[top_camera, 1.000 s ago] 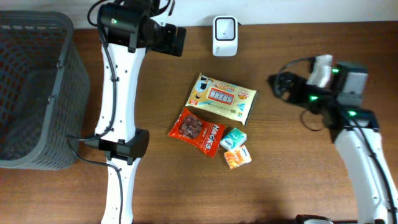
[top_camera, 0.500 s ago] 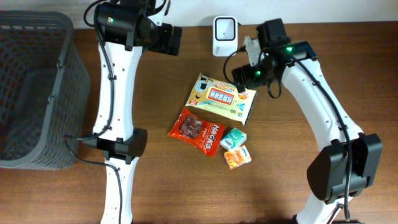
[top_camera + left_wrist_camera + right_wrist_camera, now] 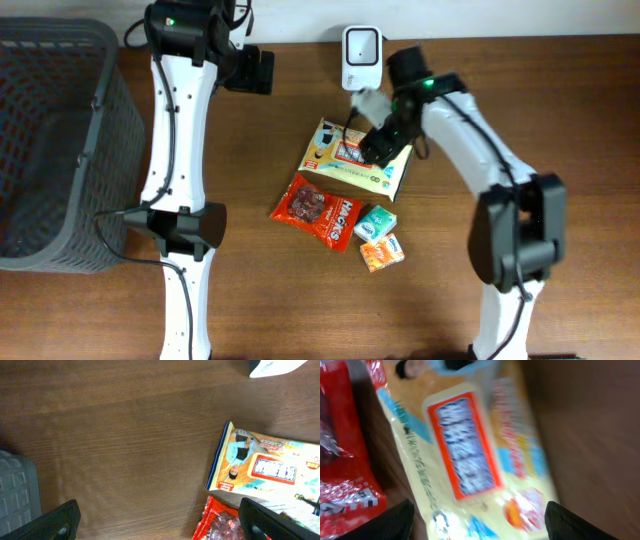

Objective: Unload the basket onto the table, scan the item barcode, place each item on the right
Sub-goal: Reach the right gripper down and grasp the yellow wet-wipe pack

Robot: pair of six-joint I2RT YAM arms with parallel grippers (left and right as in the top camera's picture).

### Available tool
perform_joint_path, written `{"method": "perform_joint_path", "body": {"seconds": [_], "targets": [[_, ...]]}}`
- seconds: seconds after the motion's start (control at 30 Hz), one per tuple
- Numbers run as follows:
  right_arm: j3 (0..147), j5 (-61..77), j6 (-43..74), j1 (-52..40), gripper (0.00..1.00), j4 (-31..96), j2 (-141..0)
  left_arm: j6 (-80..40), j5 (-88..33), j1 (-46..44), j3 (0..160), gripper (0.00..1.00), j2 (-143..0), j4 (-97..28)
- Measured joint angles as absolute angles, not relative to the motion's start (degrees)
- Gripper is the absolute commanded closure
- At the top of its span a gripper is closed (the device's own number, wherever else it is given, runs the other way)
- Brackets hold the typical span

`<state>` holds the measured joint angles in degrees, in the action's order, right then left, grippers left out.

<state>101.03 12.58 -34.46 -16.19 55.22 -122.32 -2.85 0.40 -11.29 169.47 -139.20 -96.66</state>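
On the surface [image 3: 300,300], the yellow packet [image 3: 330,165] should be straddled squarely before the wide right end effector [image 3: 372,148] is closed.

- The left arm [image 3: 170,130] is built of long white shell links joined by bulky black motor housings.
- A thin black cable [image 3: 182,110] runs along its white link and loops out at the lower black joint.
- A small green light [image 3: 168,20] glows on its topmost black housing.
- The right arm [image 3: 468,135] is built the same way, with white links, black joints and a green light near the wrist.
- In the wrist views the fingers [image 3: 55,522] are matte black with rounded tips.
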Motion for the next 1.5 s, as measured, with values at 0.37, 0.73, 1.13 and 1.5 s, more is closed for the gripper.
{"method": "perform_joint_path", "body": {"seconds": [0.37,0.73,1.13,1.5], "targets": [[101.0,5.4,-39.5,-23.3,0.16,51.5,-126.8,-2.9,0.4,-11.3,169.1,0.01,-139.2,-96.7],[101.0,2.7,-40.3,-22.5,0.07,49.4,-128.8,-2.9,0.4,-11.3,169.1,0.01,-139.2,-96.7],[101.1,7.8,-39.2,-21.1,0.90,49.3,-129.4,-2.9,0.4,-11.3,169.1,0.01,-139.2,-96.6],[104.0,5.5,-24.8,-21.0,0.96,51.0,-129.5,-2.9,0.7,-11.3,169.1,0.01,-139.2,-96.7]]}}
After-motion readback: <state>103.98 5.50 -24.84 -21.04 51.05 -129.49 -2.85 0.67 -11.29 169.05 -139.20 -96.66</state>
